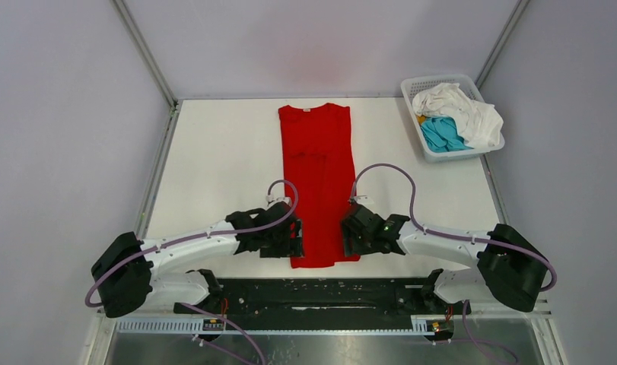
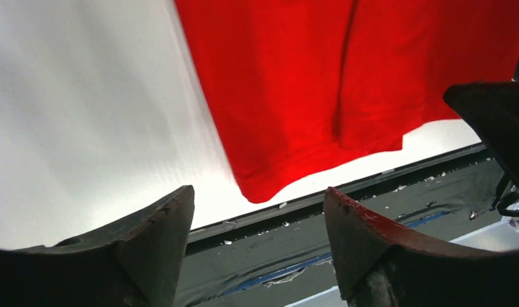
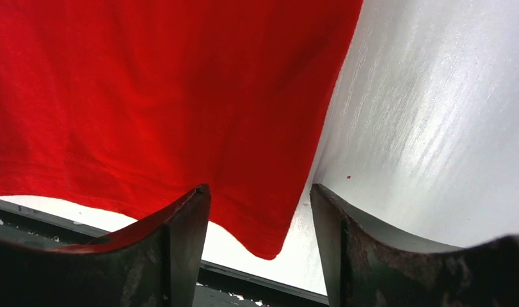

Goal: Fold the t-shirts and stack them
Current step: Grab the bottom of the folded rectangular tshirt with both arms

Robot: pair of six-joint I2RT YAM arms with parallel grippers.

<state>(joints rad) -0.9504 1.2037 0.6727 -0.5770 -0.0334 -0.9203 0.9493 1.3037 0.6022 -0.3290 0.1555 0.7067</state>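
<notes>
You are looking at a white table point(image 1: 214, 152) with the red t-shirt point(image 1: 318, 175) lying flat, folded lengthwise. Far right of it, a basket point(image 1: 434, 79) is holding the white t-shirt point(image 1: 461, 110) and teal t-shirt point(image 1: 442, 134). At its near corners, left gripper point(image 2: 258, 195) and right gripper point(image 3: 258, 190) are part open and closing, gripping nothing.

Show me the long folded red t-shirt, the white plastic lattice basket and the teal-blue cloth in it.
long folded red t-shirt point(image 1: 318, 175): top external view, middle of the cloth.
white plastic lattice basket point(image 1: 434, 78): top external view, far rim.
teal-blue cloth point(image 1: 442, 133): top external view, its middle.
</notes>
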